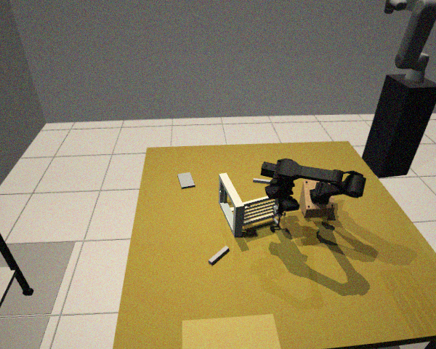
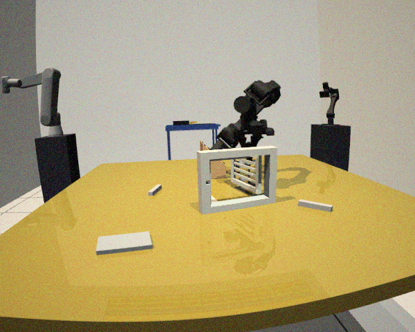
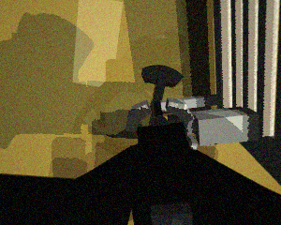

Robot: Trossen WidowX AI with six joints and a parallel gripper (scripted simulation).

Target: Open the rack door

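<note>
The white slatted door [image 1: 257, 201] [image 2: 243, 187] [image 3: 254, 61] stands swung far out from the upright white frame [image 1: 238, 221] [image 2: 203, 185], roughly square to it; I cannot tell the exact angle. My gripper [image 3: 162, 156] is shut on the dark upright handle [image 3: 161, 75] at the door's free edge. The handle's wide top stands beyond the fingertips in the wrist view. A grey block [image 3: 222, 127] lies between the fingers and the slats. In the exterior view the fingers are mostly hidden behind the frame and door. How far the handle is turned is hard to tell.
A thin grey plate [image 1: 186, 180] [image 2: 124, 243] lies behind the frame. One small bar [image 1: 219, 255] [image 2: 315, 205] lies off the frame's hinge side, another [image 1: 261, 180] [image 2: 155, 189] off its other side. The arm's brown base block [image 1: 317, 211] stands close beyond the gripper.
</note>
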